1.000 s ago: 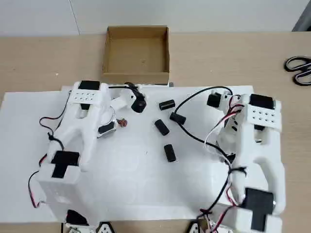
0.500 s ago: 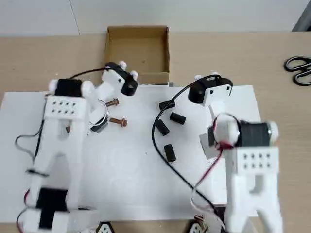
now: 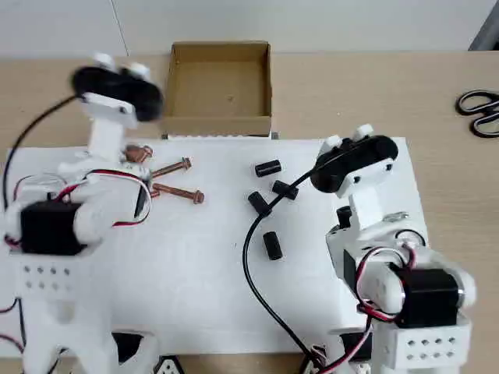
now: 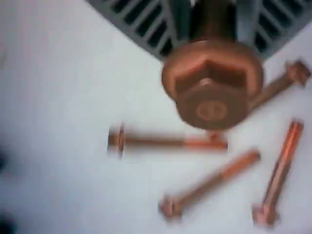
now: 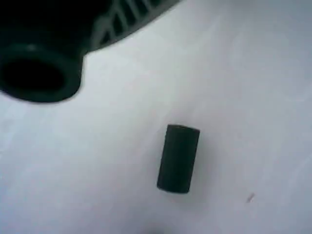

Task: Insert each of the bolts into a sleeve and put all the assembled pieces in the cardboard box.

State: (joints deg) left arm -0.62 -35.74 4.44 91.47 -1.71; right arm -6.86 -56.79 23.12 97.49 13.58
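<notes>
We see wooden table (image 3: 351, 93), white sheet (image 3: 203, 288) spread over near part. Cardboard box (image 3: 218, 125) at sheet's far edge, scissors (image 3: 479, 111) far right. On sheet: copper bolts (image 3: 178, 192) scattered left, four black sleeves (image 3: 272, 245) near centre.

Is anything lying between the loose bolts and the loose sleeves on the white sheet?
Mostly bare sheet. The right arm's black cable loops through the air past the sleeves on the side facing the bolts.

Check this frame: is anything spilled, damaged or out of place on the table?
Nothing spilled or broken. The black cable is the right arm's own, hanging above the white sheet and only crossing in front of the loose sleeves in view. Scissors sit apart on the bare table.
</notes>
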